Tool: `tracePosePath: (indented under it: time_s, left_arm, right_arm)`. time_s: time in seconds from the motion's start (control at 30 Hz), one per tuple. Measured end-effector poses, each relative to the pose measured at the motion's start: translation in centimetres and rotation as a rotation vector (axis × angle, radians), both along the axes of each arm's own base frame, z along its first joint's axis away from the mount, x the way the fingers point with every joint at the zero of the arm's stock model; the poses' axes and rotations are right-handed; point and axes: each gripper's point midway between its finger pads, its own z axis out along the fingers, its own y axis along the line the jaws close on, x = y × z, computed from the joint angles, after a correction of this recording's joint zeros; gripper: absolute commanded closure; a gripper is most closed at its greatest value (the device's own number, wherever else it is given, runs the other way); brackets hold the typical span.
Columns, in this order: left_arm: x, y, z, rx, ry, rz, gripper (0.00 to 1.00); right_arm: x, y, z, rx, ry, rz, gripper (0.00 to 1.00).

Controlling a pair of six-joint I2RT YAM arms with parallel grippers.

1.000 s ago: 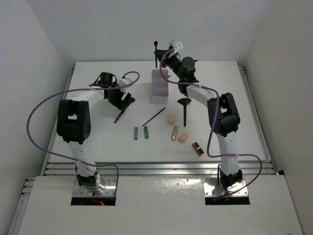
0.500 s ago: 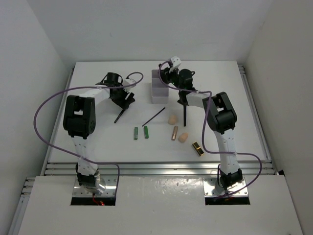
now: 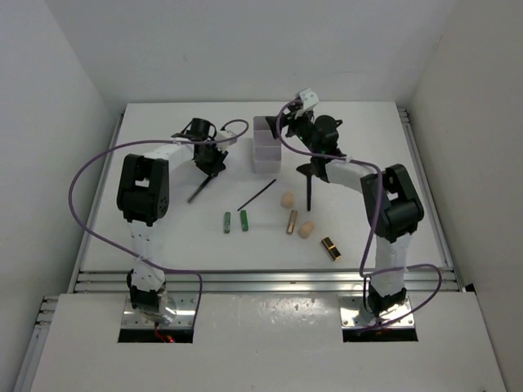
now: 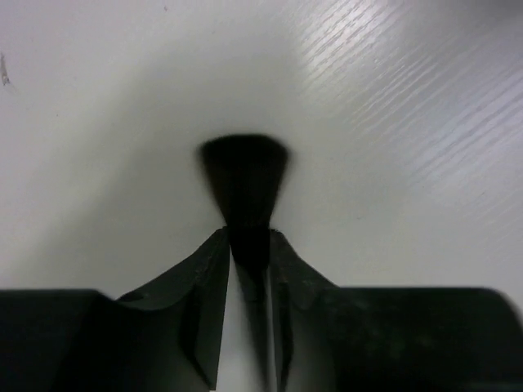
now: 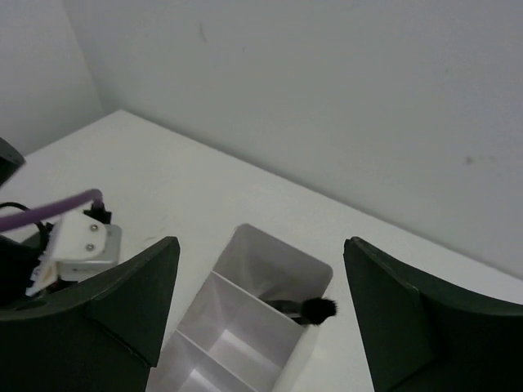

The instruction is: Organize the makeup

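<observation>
1. White table (image 3: 163,237) carries everything. The right arm arches over its far middle and the left arm reaches to far left of centre.
2. White three-compartment box (image 3: 265,147) stands at far centre. In the right wrist view a small brush (image 5: 315,309) shows its fuzzy black tip at the box's right wall, seemingly in the end compartment farthest from that camera. Most of its handle is hidden inside.
3. Right gripper (image 5: 261,242) hangs above the box with its fingers spread wide and nothing between them.
4. Left gripper (image 4: 247,241) has its fingers almost together, pinching the neck of a black brush (image 4: 245,175) that lies on the table left of the box. The flared bristle head pokes past the tips. The handle shows between the dark fingers in the wrist view; in the top view it runs toward near-left.
5. Fan-shaped brush (image 3: 310,194) lies right of the box, handle toward the near edge, fan end partly under the right arm.
6. Thin dark pencil (image 3: 257,194) lies diagonally, just nearside of the box.
7. Left green tube (image 3: 227,222) and right green tube (image 3: 244,220) lie parallel, close but apart.
8. Rose-gold tube (image 3: 292,221) sits between the far peach sponge (image 3: 287,198) and the near peach sponge (image 3: 306,230).
9. Black-gold lipstick (image 3: 330,248) lies nearest the near edge, right of the sponges. It is too small to make out detail.
</observation>
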Motion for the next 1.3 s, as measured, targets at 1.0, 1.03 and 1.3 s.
tracePosePath:
  time_s: [1.0,1.03,1.3]
  left_arm:
    - [10.8,-5.8,26.8,-0.381,-0.781,-0.048,1.0]
    - [10.8,-6.9,29.0,-0.431,-0.855,-0.075,1.0]
    - [9.8,-15.8,34.8,-0.77,-1.144,-0.252,1.0]
  right_arm:
    - [-10.3,-11.9,0.3,-0.077,0.234,-0.224,0.22]
    - [-10.7,-12.1,-0.6,-0.086,0.254,-0.23,0.22]
    - [-12.8,-12.9,-5.3,-0.136,0.367,-0.241,0.22]
